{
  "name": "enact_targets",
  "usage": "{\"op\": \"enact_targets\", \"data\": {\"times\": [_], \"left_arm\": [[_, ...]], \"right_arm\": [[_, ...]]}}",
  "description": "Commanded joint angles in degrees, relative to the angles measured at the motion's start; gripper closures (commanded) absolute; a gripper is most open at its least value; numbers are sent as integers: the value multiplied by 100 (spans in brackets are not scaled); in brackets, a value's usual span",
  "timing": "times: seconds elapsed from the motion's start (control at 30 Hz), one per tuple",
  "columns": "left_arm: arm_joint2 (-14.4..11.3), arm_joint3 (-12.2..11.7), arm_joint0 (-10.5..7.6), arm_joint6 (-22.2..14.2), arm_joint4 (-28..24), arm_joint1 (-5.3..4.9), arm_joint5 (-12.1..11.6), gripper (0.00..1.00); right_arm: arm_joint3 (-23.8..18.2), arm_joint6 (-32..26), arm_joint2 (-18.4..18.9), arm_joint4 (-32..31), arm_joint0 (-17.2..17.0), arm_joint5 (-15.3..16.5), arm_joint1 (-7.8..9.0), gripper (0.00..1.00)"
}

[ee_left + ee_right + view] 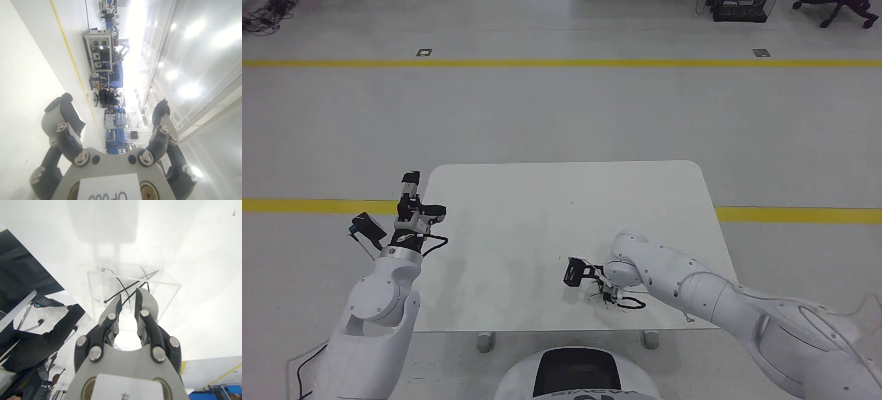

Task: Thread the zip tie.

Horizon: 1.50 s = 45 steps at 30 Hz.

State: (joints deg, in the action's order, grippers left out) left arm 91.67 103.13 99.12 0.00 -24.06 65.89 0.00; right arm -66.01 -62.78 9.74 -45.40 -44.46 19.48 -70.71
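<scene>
At about 5 o'clock on the white rectangular tabletop point(562, 205), close to its near edge, the right hand point(128, 293) points down into a clear, straight-walled plastic box point(166, 283). Its two ribbed fingers point(137, 298) stand only a narrow gap apart, not pressed together. Several thin black plastic zip ties point(113, 297) lie crossed over one another on the floor of the box, and one strand runs right under the gap between the fingers; I cannot tell whether the fingers touch any tie. In the top view the ties show as a dark tangle just beside this hand. Farther off, at 9 o'clock by the tabletop's left edge, the left hand point(113, 100) is raised, its black-padded fingers spread wide around open air.
</scene>
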Motion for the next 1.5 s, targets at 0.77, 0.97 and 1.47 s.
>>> {"op": "enact_targets", "data": {"times": [0.77, 0.97, 1.47], "left_arm": [[0, 0, 0, 0, 0, 0, 0, 0], [0, 0, 0, 0, 0, 0, 0, 0], [0, 0, 0, 0, 0, 0, 0, 0]], "right_arm": [[-128, 30, 0, -454, -153, 0, -110, 75], [-113, 108, 0, -461, -141, 0, -89, 77], [-338, 230, 0, -467, -145, 0, 37, 82]]}}
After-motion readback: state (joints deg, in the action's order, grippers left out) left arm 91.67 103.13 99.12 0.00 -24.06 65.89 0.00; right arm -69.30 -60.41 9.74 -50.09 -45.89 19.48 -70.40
